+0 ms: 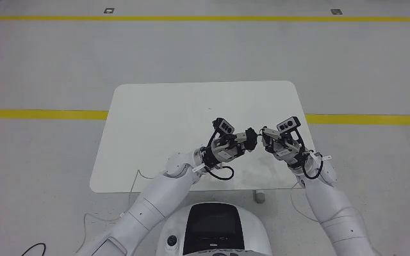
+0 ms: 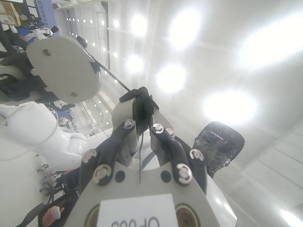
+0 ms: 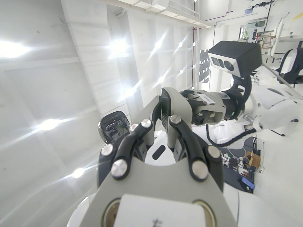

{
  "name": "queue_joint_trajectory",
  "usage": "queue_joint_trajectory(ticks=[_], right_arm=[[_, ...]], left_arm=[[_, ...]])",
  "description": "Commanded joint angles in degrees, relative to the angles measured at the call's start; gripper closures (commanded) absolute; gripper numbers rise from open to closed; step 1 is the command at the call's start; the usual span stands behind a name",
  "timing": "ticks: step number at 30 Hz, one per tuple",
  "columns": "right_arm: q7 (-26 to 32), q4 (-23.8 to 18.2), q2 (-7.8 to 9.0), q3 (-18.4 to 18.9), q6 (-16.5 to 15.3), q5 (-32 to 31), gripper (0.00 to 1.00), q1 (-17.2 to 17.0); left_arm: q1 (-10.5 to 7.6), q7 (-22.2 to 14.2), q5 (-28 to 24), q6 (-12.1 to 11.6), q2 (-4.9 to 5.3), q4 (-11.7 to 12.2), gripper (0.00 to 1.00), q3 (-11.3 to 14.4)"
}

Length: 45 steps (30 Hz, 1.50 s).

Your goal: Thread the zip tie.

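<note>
Both arms are raised above the white table (image 1: 160, 128), with the grippers tip to tip near its right front part. A thin black zip tie (image 2: 113, 76) spans the short gap between them. My left gripper (image 2: 142, 105) (image 1: 251, 138) is shut on the bunched black end of the tie, and a thin tail hangs down between its fingers. The strap runs from there to my right gripper (image 2: 93, 66) (image 1: 265, 134), which is shut on its other end. In the right wrist view my right gripper (image 3: 162, 109) has its ribbed pads pressed together, and the left arm's wrist (image 3: 213, 105) sits just behind them.
The bare tabletop lies well below both grippers. Grey floor with yellow lines (image 1: 51, 114) surrounds the table. Both wrist views look upward at bright ceiling lights.
</note>
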Motion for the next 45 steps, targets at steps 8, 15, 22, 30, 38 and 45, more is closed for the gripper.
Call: queue_joint_trajectory(ticks=[8,15,22,30,38,45], right_arm=[[-0.39,0.67,-0.09,-0.01,-0.19,-0.56,1.0,0.18],[-0.75,1.03,-0.16,-0.01,-0.25,-0.99,1.0,0.25],[-1.22,1.39,-0.21,-0.08,-0.21,-1.57,1.0,0.4],[-1.58,1.75,-0.27,-0.09,-0.13,-1.98,1.0,0.57],[-1.8,2.15,-0.32,-0.05,-0.24,-2.3,1.0,0.66],[-1.89,2.33,-0.34,0.04,-0.28,-2.56,1.0,0.72]], left_arm=[[0.0,0.0,0.0,0.0,0.0,0.0,1.0,0.0],[0.0,0.0,0.0,0.0,0.0,0.0,1.0,0.0],[0.0,0.0,0.0,0.0,0.0,0.0,1.0,0.0],[0.0,0.0,0.0,0.0,0.0,0.0,1.0,0.0],[0.0,0.0,0.0,0.0,0.0,0.0,1.0,0.0],[0.0,0.0,0.0,0.0,0.0,0.0,1.0,0.0]])
